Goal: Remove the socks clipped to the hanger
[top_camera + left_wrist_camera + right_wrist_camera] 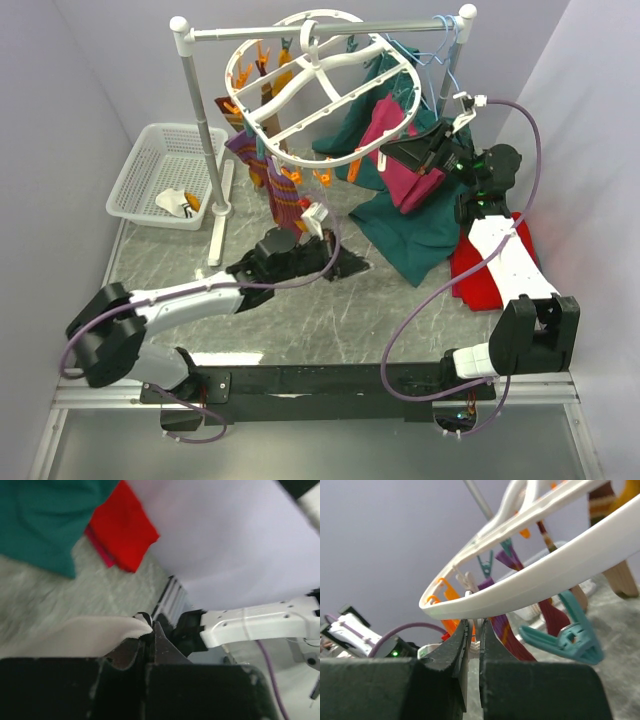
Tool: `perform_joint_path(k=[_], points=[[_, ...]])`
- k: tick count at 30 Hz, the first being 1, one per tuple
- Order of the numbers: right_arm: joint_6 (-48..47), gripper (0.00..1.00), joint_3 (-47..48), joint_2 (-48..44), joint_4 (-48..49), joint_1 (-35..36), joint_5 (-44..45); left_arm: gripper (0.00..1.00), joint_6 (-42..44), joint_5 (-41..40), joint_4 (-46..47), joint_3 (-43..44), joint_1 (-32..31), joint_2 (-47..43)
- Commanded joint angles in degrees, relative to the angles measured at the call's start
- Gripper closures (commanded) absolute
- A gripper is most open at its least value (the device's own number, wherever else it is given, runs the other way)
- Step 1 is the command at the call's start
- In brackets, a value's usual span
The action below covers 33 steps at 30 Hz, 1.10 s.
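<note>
The white oval hanger hangs from the pole rack with orange and teal clips around its rim. Maroon and purple striped socks hang clipped at its near left side. My left gripper is well above the table beside their lower ends. In the left wrist view it is shut on a cream sock. My right gripper is at the hanger's right rim. In the right wrist view it is closed on a white clip piece just under the rim, with a striped sock behind.
A white basket at the left holds a small white and orange item. Dark green clothes and a magenta garment hang or lie right of the hanger. A red cloth lies under my right arm. The rack pole stands at the left.
</note>
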Motion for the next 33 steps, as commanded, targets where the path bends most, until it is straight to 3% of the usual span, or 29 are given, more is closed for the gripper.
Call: perform_joint_path(k=[1,3,5,7,14,20,26,33], points=[[-8.3,0.99,2.9,-1.7,-10.4,0.6,1.3,0.99,0.5,-8.7,-11.0,-5.6,3.4,-8.0],[-10.9,0.99,3.3,-2.0,-14.2,0.7,1.8,0.99,-2.4,-6.3,-13.4,-9.2,7.8,-12.2],[-12.1,0.99,3.3,-2.3,-15.5,0.9,2.2,0.99,-8.1,1.4,-11.1,-16.7,17.8,-15.6],[-13.0,0.98,3.6,-2.4,-17.1,1.0,2.3,0.99,-10.0,4.1,-11.1,-21.4,26.5,-21.1],[-16.3,0.98,4.2,-3.0,-20.7,0.9,2.7,0.99,-2.1,-1.0,-33.6,-15.0,44.2,-29.2],[-17.1,0.98,3.7,-4.0,-21.2,1.0,3.0,0.99,-3.5,0.9,-33.6,-7.7,60.4,-20.8],[-18.2,0.98,3.7,-4.4,-22.6,1.0,2.8,0.99,-4.1,-4.2,-32.0,5.1,64.5,-12.0],[-17.2,0.98,3.0,-5.3,-21.4,0.9,2.5,0.96,-2.1,-4.0,-34.3,19.4,68.8,8.4]])
